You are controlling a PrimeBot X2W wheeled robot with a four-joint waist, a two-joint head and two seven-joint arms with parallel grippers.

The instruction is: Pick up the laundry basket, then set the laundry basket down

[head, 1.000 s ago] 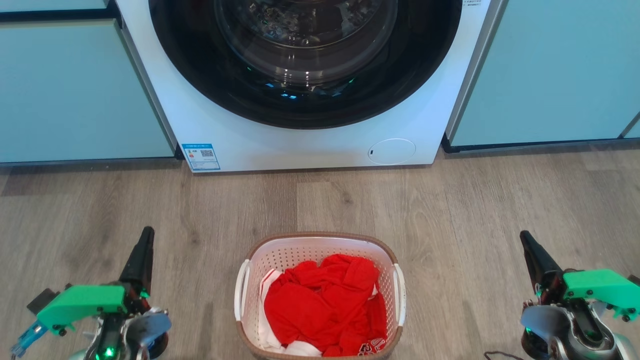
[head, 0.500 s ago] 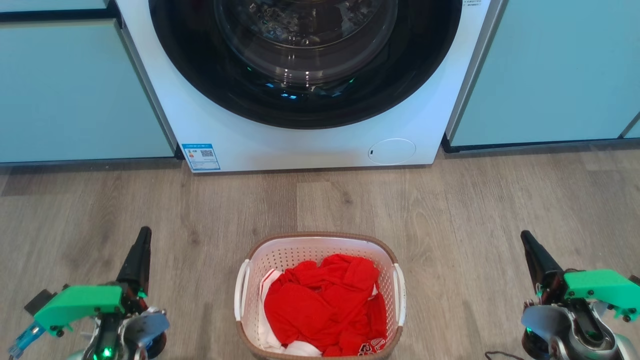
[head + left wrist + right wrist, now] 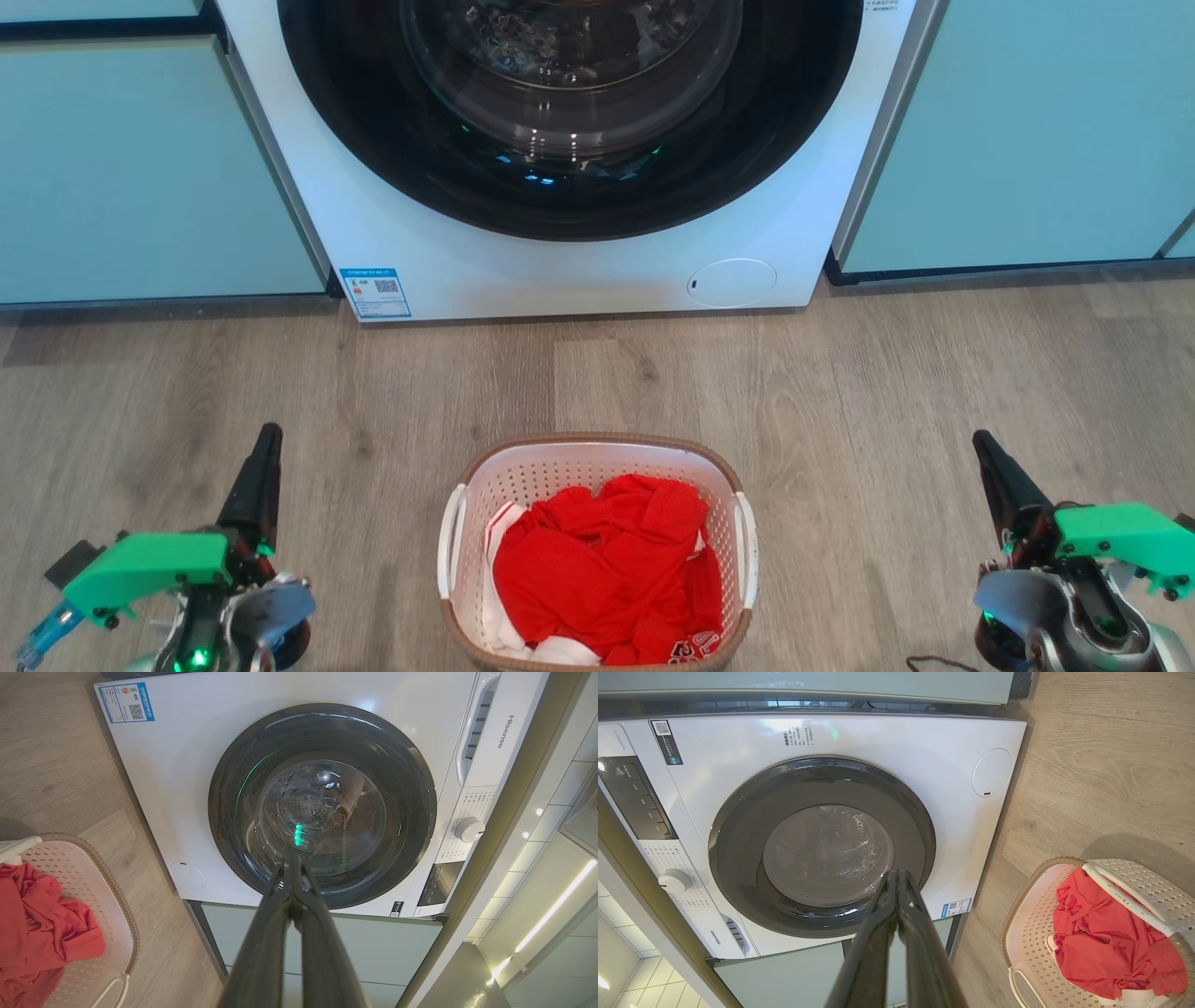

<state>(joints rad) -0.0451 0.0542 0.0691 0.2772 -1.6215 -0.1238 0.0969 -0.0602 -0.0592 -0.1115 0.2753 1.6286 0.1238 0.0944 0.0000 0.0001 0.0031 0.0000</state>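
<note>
Here, red clothes (image 3: 597, 569) in laundry basket (image 3: 560, 474)

You are looking at a home laundry corner. A white front-loading washing machine (image 3: 579, 271) stands built in between pale green cabinets (image 3: 140, 168), on a floor (image 3: 653, 373) of grey wood-look planks. In front of it sits a laundry basket (image 3: 597, 446) with red clothes (image 3: 597, 569) in it. From the left wrist you also see a white tiled wall (image 3: 586, 742) and a light strip (image 3: 556, 905) past the machine's top.
</note>
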